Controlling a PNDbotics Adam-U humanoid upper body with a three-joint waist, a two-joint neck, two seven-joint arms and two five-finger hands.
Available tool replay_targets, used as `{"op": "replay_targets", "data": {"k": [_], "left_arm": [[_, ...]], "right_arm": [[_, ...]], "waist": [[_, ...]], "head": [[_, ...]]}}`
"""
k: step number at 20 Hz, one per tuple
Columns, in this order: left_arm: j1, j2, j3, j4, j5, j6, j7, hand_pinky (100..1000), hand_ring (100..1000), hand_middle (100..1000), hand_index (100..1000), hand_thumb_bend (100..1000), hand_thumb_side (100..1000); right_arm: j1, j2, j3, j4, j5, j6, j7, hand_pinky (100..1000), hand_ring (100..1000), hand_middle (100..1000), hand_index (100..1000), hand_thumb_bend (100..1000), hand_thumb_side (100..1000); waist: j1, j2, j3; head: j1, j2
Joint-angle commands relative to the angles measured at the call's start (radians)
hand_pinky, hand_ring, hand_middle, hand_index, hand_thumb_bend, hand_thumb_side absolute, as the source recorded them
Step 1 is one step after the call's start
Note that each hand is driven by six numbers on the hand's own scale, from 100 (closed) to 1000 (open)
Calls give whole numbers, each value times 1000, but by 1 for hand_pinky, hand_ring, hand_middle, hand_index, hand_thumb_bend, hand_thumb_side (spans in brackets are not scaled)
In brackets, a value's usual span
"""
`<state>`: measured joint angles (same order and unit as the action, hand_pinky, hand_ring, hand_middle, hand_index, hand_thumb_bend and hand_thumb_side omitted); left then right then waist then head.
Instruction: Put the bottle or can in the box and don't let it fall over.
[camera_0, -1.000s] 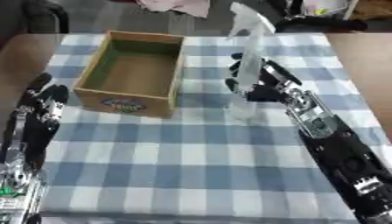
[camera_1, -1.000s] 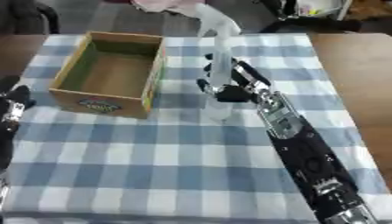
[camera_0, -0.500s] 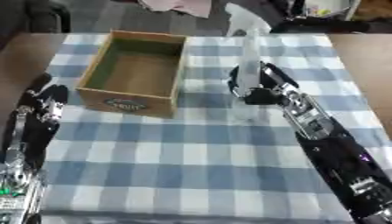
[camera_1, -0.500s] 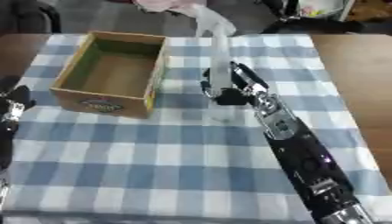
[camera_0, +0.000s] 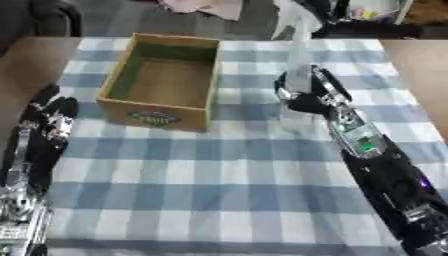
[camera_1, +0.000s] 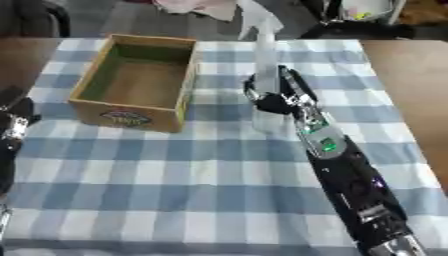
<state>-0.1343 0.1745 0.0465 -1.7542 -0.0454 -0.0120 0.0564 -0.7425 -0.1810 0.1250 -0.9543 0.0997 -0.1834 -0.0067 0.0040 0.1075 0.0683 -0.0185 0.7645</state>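
Black right hand (camera_1: 278, 100) with fingers curled round a clear spray bottle (camera_1: 265, 75), upright on the blue-checked tablecloth (camera_1: 201, 190) | bottle stands just right of the open wooden box (camera_0: 164, 82), outside it | left hand (camera_0: 51, 117) idle at left edge, fingers relaxed, holding nothing

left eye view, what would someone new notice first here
The right hand is curled round a tall clear spray bottle standing upright on the checked cloth. Left of it sits an open, empty wooden box. The left hand rests idle at the left edge.
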Motion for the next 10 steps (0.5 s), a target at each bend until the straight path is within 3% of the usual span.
{"op": "replay_targets", "data": {"k": [1, 5, 10], "left_arm": [[-13, 8, 3, -15, 2, -1, 1, 850, 954, 936, 953, 406, 624], [-15, 10, 4, -17, 2, -1, 1, 850, 953, 936, 953, 407, 623], [-26, 10, -1, -19, 3, -1, -2, 850, 953, 936, 953, 404, 623]], "right_arm": [[-23, -25, 15, -43, -19, 2, -53, 776, 448, 105, 215, 100, 100], [-41, -42, 35, -93, -50, 10, -80, 777, 452, 106, 216, 100, 100], [-107, -97, 53, -147, -86, 29, -52, 784, 456, 108, 220, 100, 100]], "waist": [[0, -14, 1], [1, -14, 4], [3, -9, 29]], "head": [[2, 5], [1, 2], [-28, -14]]}}
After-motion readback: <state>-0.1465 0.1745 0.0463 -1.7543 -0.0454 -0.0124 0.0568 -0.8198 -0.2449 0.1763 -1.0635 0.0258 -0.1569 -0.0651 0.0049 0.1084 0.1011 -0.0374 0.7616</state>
